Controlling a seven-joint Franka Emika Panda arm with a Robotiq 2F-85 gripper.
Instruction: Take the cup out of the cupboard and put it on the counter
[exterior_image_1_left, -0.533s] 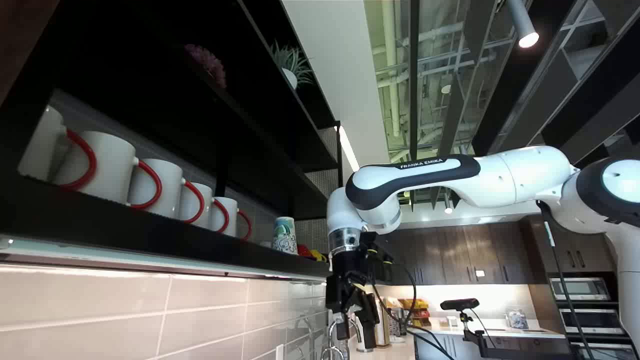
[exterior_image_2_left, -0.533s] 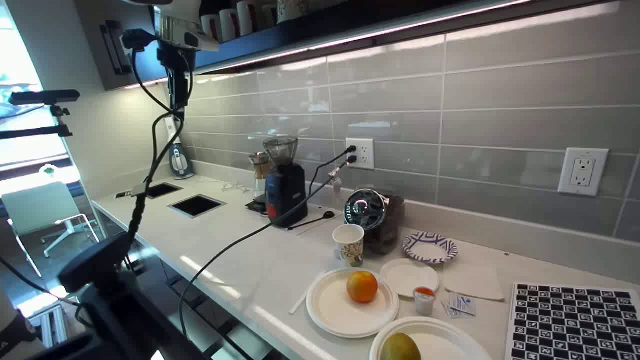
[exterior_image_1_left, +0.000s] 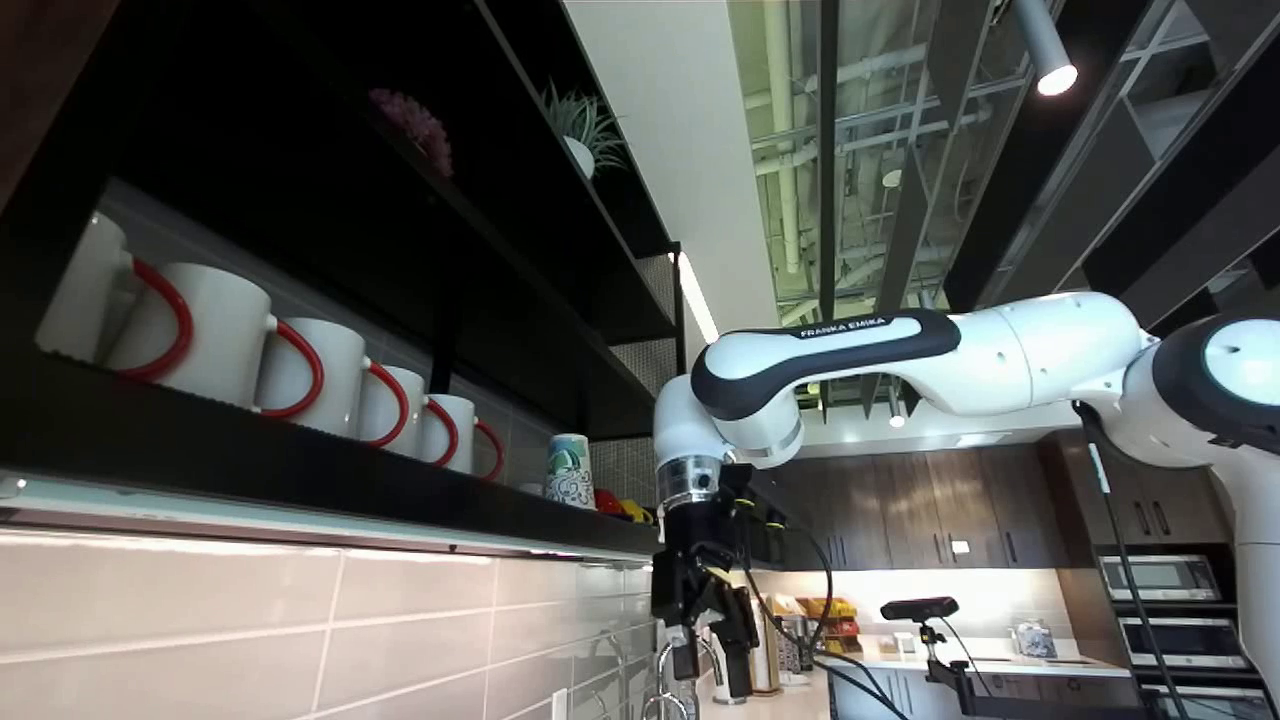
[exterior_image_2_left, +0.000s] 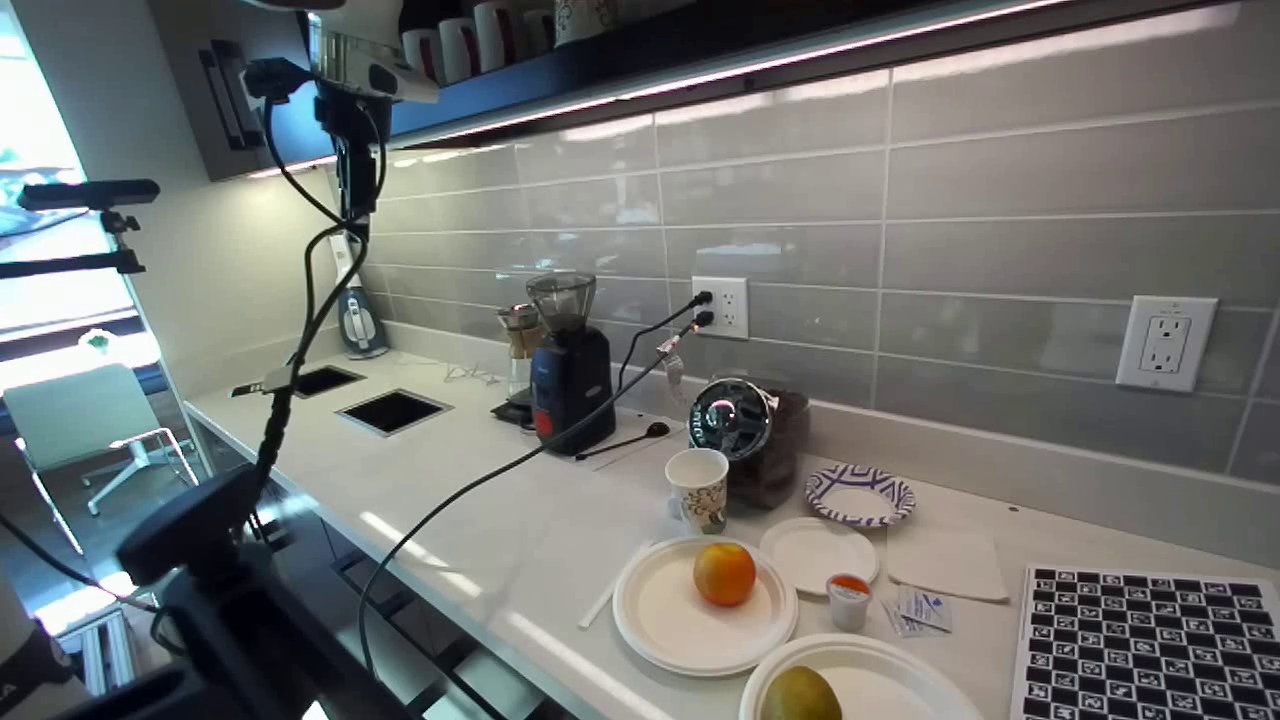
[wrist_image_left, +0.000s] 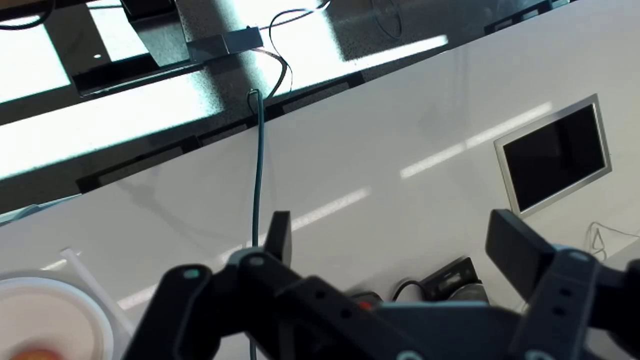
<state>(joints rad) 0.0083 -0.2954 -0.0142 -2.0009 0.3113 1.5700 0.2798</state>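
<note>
The cupboard (exterior_image_1_left: 330, 470) is a long black wall unit with open shelves; its lower edge also shows in an exterior view (exterior_image_2_left: 640, 70). I see no plain mint-green cup; it is hidden or out of view. A patterned paper tumbler (exterior_image_1_left: 570, 472) stands upright on the lower shelf, apart from the white mugs (exterior_image_1_left: 310, 370) with red handles. My gripper (exterior_image_1_left: 712, 665) hangs below shelf level by the cupboard's far end, pointing down. In the wrist view the gripper (wrist_image_left: 397, 240) is open, with nothing between its fingers. The white counter (exterior_image_2_left: 470, 490) lies below it.
On the counter are a coffee grinder (exterior_image_2_left: 572, 385), a dark jar (exterior_image_2_left: 770, 450), another paper tumbler (exterior_image_2_left: 700, 490), a plate (exterior_image_2_left: 655, 625) with an orange (exterior_image_2_left: 724, 574), and a checkered board (exterior_image_2_left: 1150, 640). A cable (exterior_image_2_left: 480, 482) crosses the counter. A square opening (wrist_image_left: 555, 155) is set into it.
</note>
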